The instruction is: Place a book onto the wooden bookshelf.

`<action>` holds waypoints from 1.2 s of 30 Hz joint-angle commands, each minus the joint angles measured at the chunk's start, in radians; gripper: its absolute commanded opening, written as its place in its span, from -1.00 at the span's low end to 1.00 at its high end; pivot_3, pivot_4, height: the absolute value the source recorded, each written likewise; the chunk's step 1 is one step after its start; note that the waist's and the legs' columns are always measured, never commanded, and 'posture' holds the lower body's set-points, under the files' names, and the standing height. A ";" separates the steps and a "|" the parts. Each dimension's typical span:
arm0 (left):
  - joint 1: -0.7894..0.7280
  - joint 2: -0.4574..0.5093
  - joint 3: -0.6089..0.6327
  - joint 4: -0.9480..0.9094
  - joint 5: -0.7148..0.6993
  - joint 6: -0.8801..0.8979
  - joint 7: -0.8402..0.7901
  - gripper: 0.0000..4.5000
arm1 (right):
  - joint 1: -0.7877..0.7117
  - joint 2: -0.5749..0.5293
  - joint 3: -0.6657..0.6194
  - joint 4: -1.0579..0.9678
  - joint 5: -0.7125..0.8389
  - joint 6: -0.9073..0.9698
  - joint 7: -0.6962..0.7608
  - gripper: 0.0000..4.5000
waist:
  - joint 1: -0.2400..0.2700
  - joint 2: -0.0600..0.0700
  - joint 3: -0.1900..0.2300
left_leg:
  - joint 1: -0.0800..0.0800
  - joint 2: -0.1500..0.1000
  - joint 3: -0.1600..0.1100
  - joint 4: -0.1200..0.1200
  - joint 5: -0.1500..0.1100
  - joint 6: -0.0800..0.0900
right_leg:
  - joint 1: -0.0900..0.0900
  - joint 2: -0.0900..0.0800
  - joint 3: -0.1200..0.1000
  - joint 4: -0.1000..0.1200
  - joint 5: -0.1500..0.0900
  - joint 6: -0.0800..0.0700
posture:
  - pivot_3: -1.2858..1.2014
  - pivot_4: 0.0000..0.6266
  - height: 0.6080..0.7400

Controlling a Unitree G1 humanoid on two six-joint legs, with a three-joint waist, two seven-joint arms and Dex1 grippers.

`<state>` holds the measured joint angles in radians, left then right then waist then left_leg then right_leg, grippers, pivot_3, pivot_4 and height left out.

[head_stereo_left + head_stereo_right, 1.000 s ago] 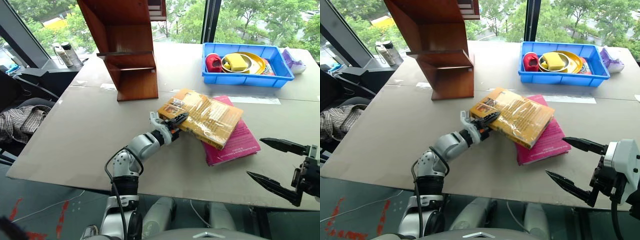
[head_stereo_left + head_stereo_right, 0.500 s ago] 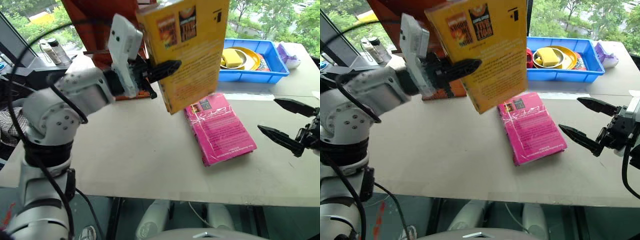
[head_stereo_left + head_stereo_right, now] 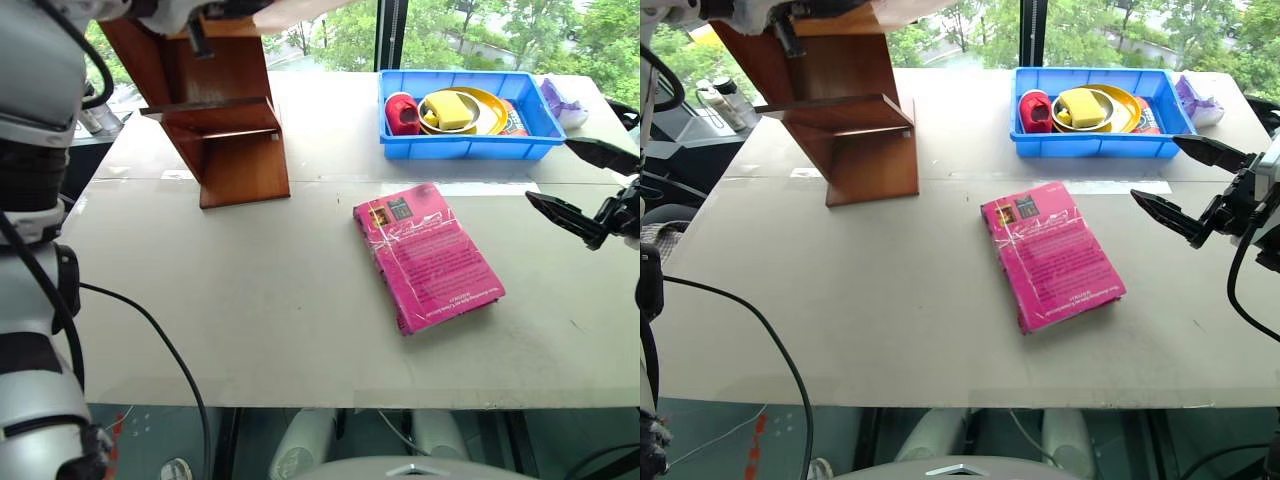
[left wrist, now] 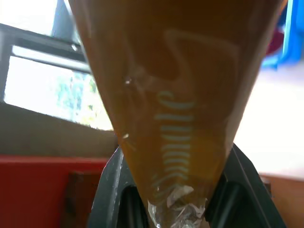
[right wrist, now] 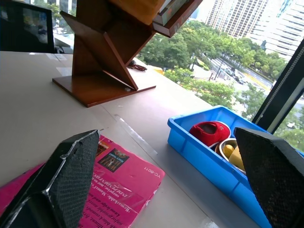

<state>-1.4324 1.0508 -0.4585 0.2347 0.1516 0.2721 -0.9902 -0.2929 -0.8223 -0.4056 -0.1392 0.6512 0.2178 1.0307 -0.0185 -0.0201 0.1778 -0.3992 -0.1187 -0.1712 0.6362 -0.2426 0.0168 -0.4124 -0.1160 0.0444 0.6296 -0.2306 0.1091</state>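
- Left gripper (image 4: 178,209) fingers are clamping the book (image 4: 175,95), pinching its plastic-wrapped yellow-orange edge between both black fingers (image 4: 110,190).
- Book is sitting up off the table, in the left gripper, close to the bookshelf (image 3: 235,130).
- Bookshelf is standing at the table's (image 3: 250,320) far left side, reddish-brown wood with slanted sides.
- Right gripper (image 3: 1190,185) fingers are spreading wide apart, gripping nothing, hovering over the table's right edge.
- Pink book (image 3: 427,255) is lying flat mid-table, cover up, just left of the right gripper and apart from it.
- Blue tray (image 3: 465,145) is sitting at the far right of the table, beyond the pink book, holding a red cup (image 3: 402,113), a yellow plate (image 3: 490,105) and a yellow sponge (image 3: 447,108).
- Purple item (image 3: 560,100) is lying just right of the tray; can't tell what it is.
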 commanded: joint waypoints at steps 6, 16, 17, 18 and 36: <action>-0.086 -0.064 -0.135 0.132 0.408 0.110 -0.166 -0.66 | -0.104 0.024 0.044 0.060 -0.031 -0.073 0.033 1.00 | -0.017 0.000 0.001 | -0.002 0.000 -0.001 0.001 0.000 0.000 | 0.000 -0.001 -0.001 0.001 0.000 0.001 | 0.03 -0.52 1.00; -0.181 -0.297 -0.156 0.470 0.554 0.228 -0.156 -0.66 | -0.033 0.016 -0.013 -0.024 0.017 -0.051 0.046 1.00 | -0.025 0.002 0.003 | -0.001 0.000 0.000 0.009 0.000 0.000 | -0.003 0.000 0.001 0.013 -0.001 0.001 | 0.03 -0.52 1.00; -0.186 -0.303 -0.156 0.499 0.557 0.225 -0.146 -0.66 | -0.029 0.018 -0.019 -0.029 0.027 -0.047 0.045 1.00 | -0.026 0.002 0.003 | -0.001 0.000 -0.001 0.009 0.000 0.000 | -0.003 0.000 0.001 0.014 -0.001 0.001 | 0.03 -0.52 1.00; -0.189 -0.309 -0.154 0.517 0.558 0.225 -0.145 -0.66 | -0.026 0.019 -0.022 -0.030 0.034 -0.046 0.044 1.00 | -0.027 0.003 0.003 | -0.001 0.000 -0.001 0.010 0.000 0.000 | -0.003 0.000 0.002 0.014 -0.001 0.001 | 0.03 -0.52 1.00; -0.055 -0.293 -0.056 0.342 0.512 0.367 -0.260 -0.66 | -0.093 0.121 0.000 -0.050 0.116 -0.024 -0.028 1.00 | -0.030 0.004 0.002 | 0.000 0.000 -0.001 0.013 0.000 0.000 | -0.005 0.000 0.006 0.020 -0.001 0.001 | 0.03 -0.52 1.00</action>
<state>-1.4998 0.7410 -0.5530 0.5872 0.6827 0.5932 -1.2268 -0.3702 -0.6996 -0.3913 -0.1495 0.7424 0.1935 1.0122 -0.0489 -0.0164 0.1802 -0.3990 -0.1184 -0.1718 0.6496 -0.2427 0.0171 -0.4173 -0.1159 0.0507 0.6494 -0.2314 0.1105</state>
